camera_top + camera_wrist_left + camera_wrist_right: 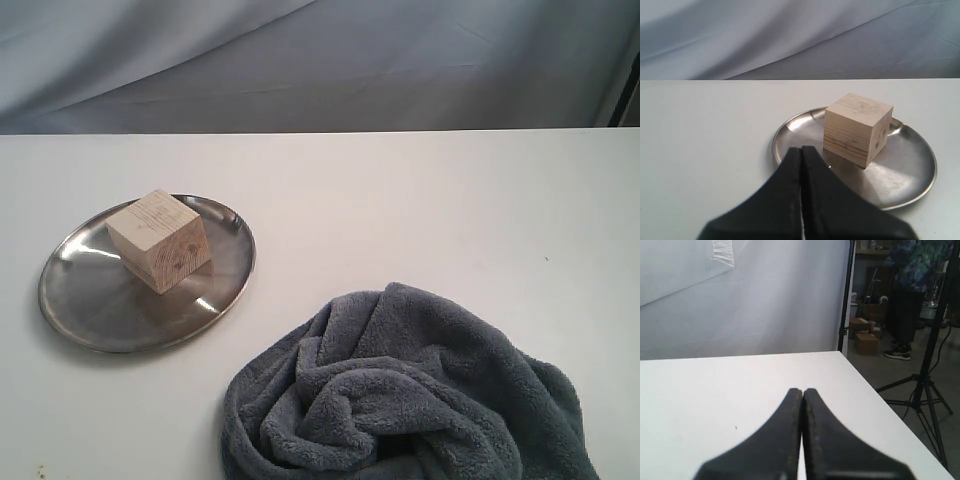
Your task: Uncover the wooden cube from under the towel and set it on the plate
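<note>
The wooden cube (pixel 160 240) rests on the steel plate (pixel 90 300) at the left of the table, uncovered. In the left wrist view the same cube (pixel 857 129) stands on the plate (pixel 905 175), just beyond my left gripper (pixel 801 149), which is shut with nothing held. The dark grey-blue towel (pixel 400 400) lies crumpled at the front right of the table, apart from the plate. My right gripper (pixel 803 390) is shut and empty above bare white table. Neither gripper shows in the exterior view.
The white table (pixel 420 210) ends at a grey backdrop (pixel 320 60). In the right wrist view the table's side edge (pixel 875 390) drops to a floor with light stands (pixel 925 380), boxes and a standing person (pixel 907 290).
</note>
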Robot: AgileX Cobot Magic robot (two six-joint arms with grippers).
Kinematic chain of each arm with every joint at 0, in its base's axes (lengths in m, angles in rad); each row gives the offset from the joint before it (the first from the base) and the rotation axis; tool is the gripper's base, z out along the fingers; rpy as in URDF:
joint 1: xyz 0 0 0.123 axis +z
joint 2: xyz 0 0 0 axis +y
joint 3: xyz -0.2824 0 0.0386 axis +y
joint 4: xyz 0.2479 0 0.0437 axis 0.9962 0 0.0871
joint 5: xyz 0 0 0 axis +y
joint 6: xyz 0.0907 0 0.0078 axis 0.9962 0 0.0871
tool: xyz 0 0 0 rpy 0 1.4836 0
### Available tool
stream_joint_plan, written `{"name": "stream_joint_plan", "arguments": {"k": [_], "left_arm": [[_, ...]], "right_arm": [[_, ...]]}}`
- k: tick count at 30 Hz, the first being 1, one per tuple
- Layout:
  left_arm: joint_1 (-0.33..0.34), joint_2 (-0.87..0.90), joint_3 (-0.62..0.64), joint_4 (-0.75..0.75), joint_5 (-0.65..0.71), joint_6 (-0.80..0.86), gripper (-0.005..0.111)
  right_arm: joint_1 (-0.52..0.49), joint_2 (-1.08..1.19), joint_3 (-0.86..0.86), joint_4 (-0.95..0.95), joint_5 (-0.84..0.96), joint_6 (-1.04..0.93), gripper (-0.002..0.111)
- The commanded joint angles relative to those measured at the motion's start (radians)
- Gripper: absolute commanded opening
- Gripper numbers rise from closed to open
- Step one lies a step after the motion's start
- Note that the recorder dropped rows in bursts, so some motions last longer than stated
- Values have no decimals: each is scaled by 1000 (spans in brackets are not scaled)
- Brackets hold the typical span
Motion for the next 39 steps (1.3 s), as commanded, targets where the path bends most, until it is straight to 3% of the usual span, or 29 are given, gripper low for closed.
{"name": "stream_joint_plan", "arguments": {"k": [1, 8, 12, 27, 39], "left_arm": [[-5, -2, 5, -3, -7, -1, 0], [-5, -2, 5, -3, -7, -1, 0], [-5, -2, 5, -3, -7, -1, 0], [-5, -2, 5, -3, -7, -1, 0], [-5, -2, 5, -3, -7, -1, 0]], "right_arm": [[-3, -6, 4, -6, 63, -9, 0], [116, -6, 4, -6, 102, -62, 0], [122, -6, 4, -6, 186, -64, 0], [122, -6, 4, 1, 196, -66, 0], [228, -6, 4, 11, 200, -100, 0]]}}
